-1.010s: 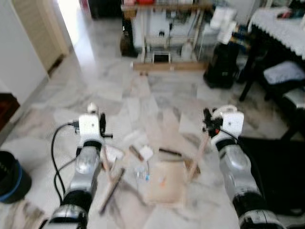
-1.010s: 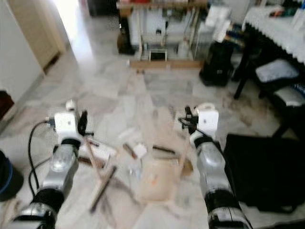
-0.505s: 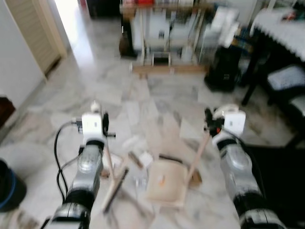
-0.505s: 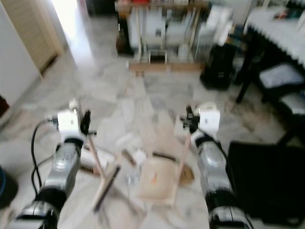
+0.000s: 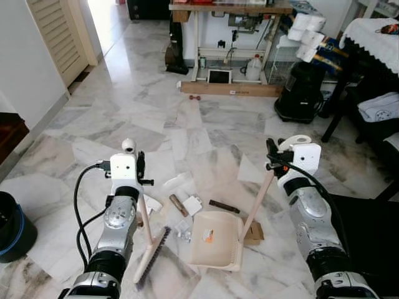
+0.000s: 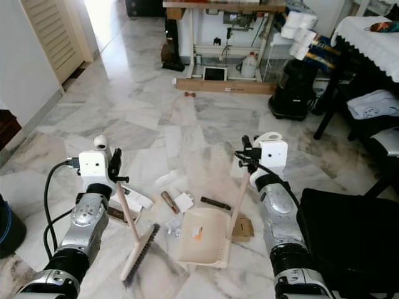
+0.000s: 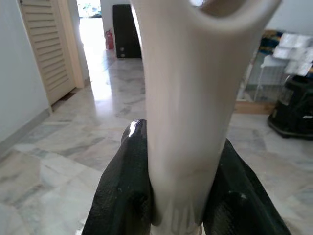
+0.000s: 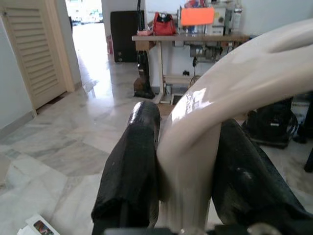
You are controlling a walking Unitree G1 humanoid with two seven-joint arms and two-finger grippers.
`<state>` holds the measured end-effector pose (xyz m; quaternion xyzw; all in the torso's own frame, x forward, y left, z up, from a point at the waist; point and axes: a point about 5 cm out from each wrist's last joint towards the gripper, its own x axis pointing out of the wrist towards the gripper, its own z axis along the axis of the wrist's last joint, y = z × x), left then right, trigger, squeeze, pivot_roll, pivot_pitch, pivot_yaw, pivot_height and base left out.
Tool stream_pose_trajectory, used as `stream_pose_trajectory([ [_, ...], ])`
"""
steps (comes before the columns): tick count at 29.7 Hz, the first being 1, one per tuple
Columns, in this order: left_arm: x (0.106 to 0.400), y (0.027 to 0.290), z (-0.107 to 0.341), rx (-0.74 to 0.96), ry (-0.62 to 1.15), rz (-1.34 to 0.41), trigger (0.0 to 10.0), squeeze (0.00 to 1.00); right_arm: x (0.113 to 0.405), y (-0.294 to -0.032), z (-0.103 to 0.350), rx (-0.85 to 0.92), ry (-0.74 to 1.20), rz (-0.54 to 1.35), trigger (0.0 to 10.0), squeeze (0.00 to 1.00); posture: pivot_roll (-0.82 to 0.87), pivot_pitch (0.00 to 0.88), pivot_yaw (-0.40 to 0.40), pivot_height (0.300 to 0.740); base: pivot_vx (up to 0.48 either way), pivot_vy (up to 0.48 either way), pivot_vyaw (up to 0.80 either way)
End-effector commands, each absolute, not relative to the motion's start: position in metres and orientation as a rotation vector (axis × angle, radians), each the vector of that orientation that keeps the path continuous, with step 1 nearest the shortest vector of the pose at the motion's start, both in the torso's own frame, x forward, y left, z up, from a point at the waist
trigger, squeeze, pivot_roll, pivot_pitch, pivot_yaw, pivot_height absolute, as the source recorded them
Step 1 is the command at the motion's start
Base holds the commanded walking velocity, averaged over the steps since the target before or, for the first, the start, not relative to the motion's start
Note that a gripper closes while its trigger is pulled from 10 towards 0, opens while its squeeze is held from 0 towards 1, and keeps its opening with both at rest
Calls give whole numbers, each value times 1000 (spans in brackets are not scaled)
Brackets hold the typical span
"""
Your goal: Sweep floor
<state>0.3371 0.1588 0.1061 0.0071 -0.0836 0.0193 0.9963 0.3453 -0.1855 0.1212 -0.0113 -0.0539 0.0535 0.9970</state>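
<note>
Both arms reach forward and down. The left gripper [image 7: 178,205] has its fingers clamped on the broom [image 5: 148,235] handle, bristles on the floor [image 5: 206,131]. The right gripper [image 8: 183,196] fingers clamp the dustpan [image 5: 215,240] handle, its pan flat beside scattered litter [image 5: 187,205].

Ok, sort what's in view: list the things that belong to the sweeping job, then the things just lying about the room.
For the job:
- broom, handle clamped in the left hand
- dustpan, handle clamped in the right hand
- scraps on the floor between broom and dustpan

Just lying about:
- black bin
- black vacuum cleaner
- work table at the far wall
- white jug under it
</note>
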Motion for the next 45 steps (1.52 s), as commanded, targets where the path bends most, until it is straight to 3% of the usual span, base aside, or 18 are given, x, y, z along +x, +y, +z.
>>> stream_pose_trajectory([
  [1, 339, 160, 116, 12, -217, 40, 10000, 0, 350, -186, 134, -16, -151, 104, 10000, 0, -79, 0, -8, 740, 0, 390, 0],
  [15, 342, 161, 121, 38, -225, 18, 10000, 0, 348, -186, 126, 9, -123, 73, 10000, 0, -74, 0, 24, 740, 0, 425, -40],
  [22, 342, 152, 124, 114, -237, -30, 10000, 0, 346, -188, 124, 0, -127, 55, 10000, 0, -70, 0, 29, 740, 0, 0, -292],
  [30, 343, 152, 128, 81, -242, -47, 10000, 0, 346, -185, 124, 11, -128, 54, 10000, 0, -65, 0, 33, 740, 0, 0, 0],
  [36, 342, 154, 130, 99, -249, -48, 10000, 0, 347, -188, 125, 14, -130, 44, 10000, 0, -63, 0, 35, 740, 480, 0, -626],
  [45, 342, 154, 131, 98, -251, -51, 10000, 0, 345, -185, 126, 18, -143, 51, 10000, 0, -62, 0, 36, 740, 480, 0, 0],
])
